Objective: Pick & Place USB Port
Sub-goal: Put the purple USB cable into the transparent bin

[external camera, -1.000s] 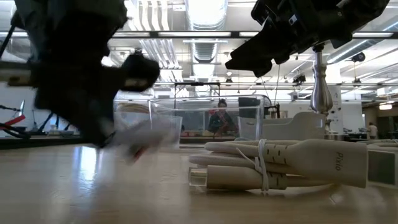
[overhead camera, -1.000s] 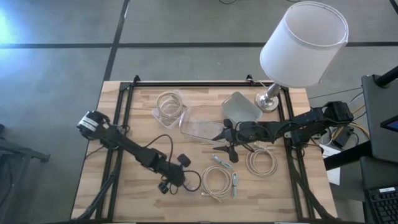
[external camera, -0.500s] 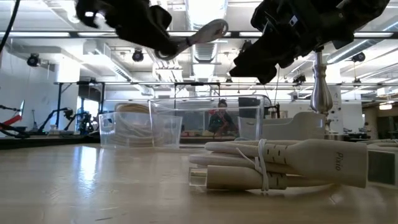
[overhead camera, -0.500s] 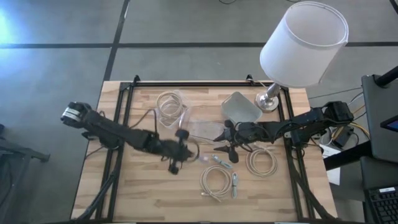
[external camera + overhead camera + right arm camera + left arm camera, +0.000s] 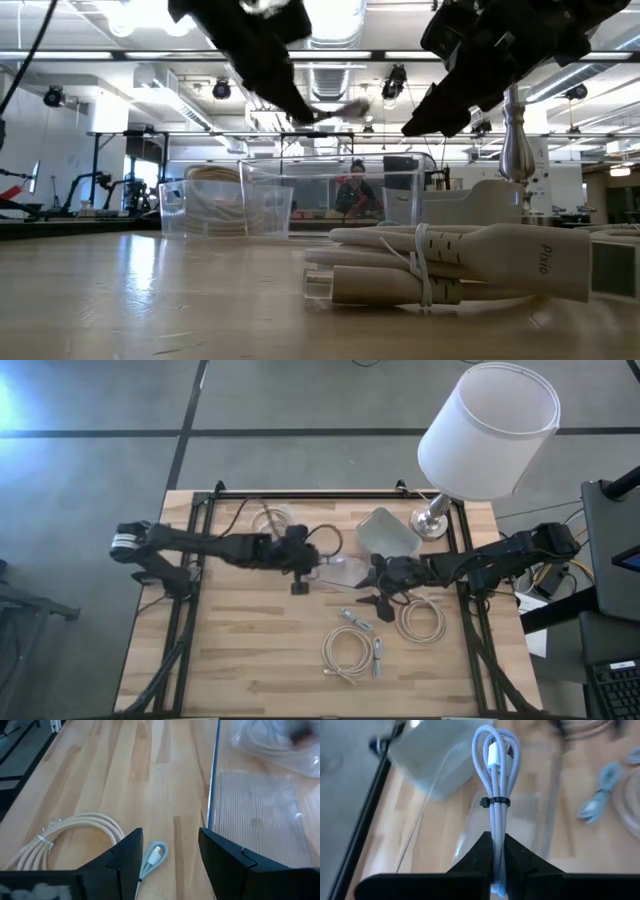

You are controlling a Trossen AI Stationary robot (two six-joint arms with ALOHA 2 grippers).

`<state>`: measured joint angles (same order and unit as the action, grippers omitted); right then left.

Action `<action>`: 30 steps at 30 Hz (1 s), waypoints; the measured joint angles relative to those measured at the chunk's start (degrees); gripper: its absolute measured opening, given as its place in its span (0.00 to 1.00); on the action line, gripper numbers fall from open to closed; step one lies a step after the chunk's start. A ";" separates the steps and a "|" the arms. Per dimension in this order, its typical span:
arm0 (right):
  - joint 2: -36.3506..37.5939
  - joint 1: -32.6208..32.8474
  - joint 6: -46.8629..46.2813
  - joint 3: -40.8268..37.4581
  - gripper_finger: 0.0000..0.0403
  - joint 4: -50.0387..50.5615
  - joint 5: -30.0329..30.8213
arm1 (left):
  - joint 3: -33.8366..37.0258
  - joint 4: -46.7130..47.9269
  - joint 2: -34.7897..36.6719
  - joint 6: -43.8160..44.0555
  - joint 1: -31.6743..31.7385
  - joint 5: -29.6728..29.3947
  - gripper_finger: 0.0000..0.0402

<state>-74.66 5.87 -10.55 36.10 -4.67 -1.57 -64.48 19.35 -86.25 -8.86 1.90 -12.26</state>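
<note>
We are holding a bundled cable (image 5: 496, 785) in the left gripper (image 5: 495, 851), the fingers pinched tight on its lower end while the looped end with its white plug sticks out ahead. The bundle is hanging over the clear bin (image 5: 335, 570) near the table's (image 5: 240, 650) middle, beside the grey tray (image 5: 385, 532). We are keeping the right gripper (image 5: 170, 852) partly open and empty just beside the bin, above a small cable (image 5: 153, 856) and near a cream coil (image 5: 75, 832).
</note>
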 joint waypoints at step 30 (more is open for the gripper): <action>-0.61 0.29 -1.49 0.00 0.47 3.31 -0.42 | -17.89 19.22 -25.43 1.82 7.14 4.21 0.08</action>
<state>-75.26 6.15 -12.03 36.10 -1.35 -1.99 -82.37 38.57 -111.68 -7.03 9.04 -8.05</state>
